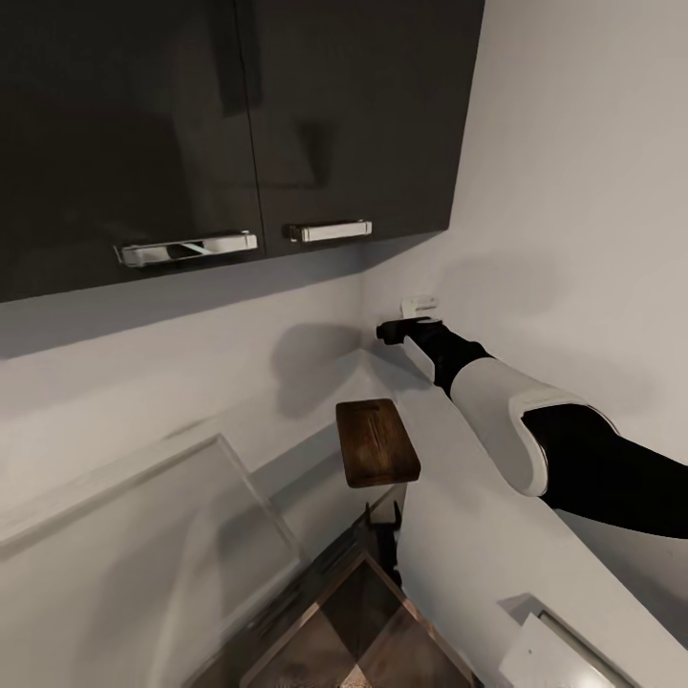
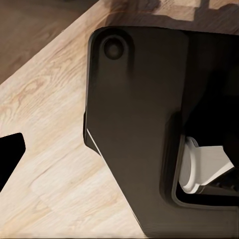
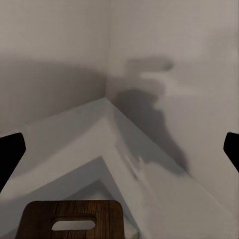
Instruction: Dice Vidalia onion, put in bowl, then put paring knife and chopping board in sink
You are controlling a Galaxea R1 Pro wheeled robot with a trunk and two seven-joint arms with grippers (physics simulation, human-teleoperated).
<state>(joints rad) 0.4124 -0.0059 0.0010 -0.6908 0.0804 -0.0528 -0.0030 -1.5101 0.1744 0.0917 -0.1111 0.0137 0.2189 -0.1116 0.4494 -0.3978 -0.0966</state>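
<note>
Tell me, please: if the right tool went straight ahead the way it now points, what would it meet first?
Probably the white wall corner. The right tool looks open, its dark fingertips apart. The chopping board sits nearer, below that line. Depth is unclear.

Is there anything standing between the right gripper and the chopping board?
Nothing visible does. The chopping board is beside the right forearm, low in front of the right gripper, which points into the wall corner. In the right wrist view, the board's slotted end is close to the camera.
</note>
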